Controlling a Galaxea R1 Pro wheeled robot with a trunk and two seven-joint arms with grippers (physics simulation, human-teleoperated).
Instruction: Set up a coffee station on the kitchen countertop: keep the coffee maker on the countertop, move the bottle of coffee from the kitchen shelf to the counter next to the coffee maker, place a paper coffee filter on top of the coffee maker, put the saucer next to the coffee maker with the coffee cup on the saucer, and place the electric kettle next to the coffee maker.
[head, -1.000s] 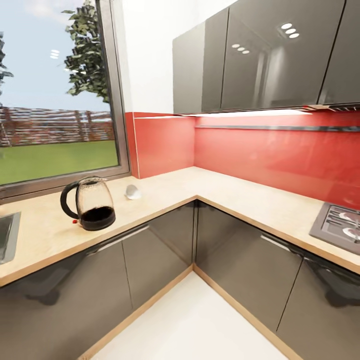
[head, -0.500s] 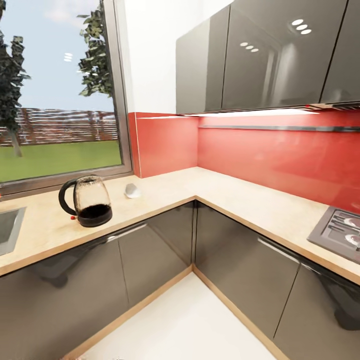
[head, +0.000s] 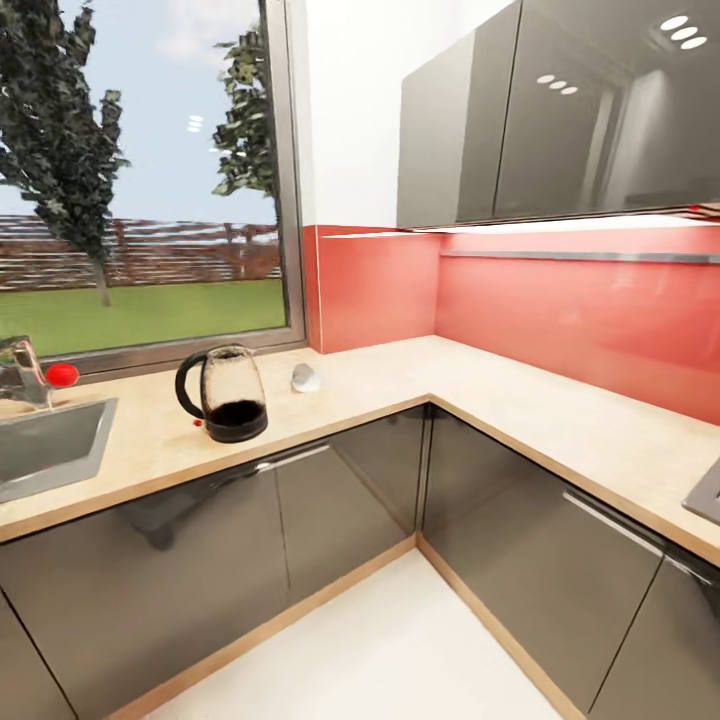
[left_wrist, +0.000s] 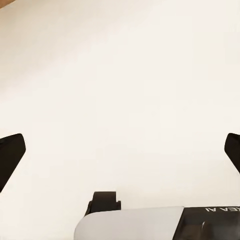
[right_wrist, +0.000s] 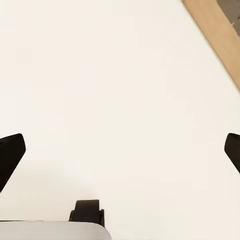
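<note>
The electric kettle (head: 225, 394), a smoky see-through jug with a black base and loop handle, stands on the light-wood kitchen countertop (head: 380, 375) below the window. A small white thing (head: 304, 378) lies just to its right; it is too small to identify. My left gripper (left_wrist: 120, 155) is open over pale floor, its dark fingertips (left_wrist: 10, 155) far apart with nothing between them. My right gripper (right_wrist: 120, 155) is open in the same way above the floor.
A steel sink (head: 45, 450) with a red-knobbed tap (head: 40, 375) sits at the counter's left. The L-shaped counter runs right to a hob corner (head: 706, 492). Grey cabinet fronts (head: 330, 510) and a wooden plinth (right_wrist: 215, 35) border the white floor (head: 400, 650).
The head camera has turned left: the kettle and corner shifted right in the picture, the sink and tap came into view, and the hob slid almost out at the right.
</note>
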